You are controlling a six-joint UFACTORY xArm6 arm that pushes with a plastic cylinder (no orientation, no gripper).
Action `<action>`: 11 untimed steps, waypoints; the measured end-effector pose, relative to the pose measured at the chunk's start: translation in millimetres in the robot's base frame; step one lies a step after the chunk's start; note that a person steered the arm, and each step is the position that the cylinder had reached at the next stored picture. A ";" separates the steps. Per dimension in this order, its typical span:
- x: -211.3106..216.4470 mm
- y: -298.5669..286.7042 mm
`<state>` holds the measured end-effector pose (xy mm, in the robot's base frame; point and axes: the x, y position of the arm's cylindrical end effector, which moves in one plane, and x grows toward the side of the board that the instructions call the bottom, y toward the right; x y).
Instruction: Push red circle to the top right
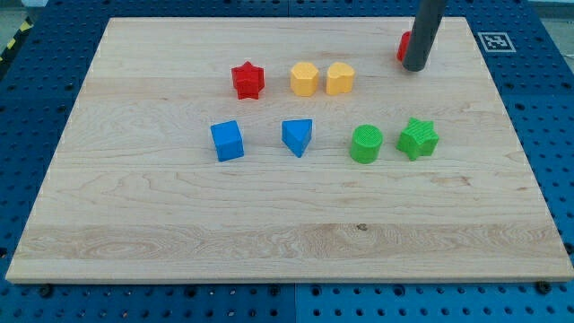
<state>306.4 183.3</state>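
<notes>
touching the red circle (404, 46) at its near side, my tip (414, 68), bare rod, grasping nothing

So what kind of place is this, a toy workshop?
More likely a robotics lab bench: a wooden board on a blue perforated table, a printed marker tag, and my tip beside a red block.

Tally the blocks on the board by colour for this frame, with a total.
Red: 2, the red star and the red block mostly hidden behind my tip
Yellow: 2, at and
Blue: 2, the blue cube and blue triangle
Green: 2, the green circle and green star
Total: 8
</notes>
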 end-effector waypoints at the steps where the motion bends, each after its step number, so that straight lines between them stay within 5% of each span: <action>1: -13.7 -16.5; 5: -54.9 -23.5; 11: -25.0 44.4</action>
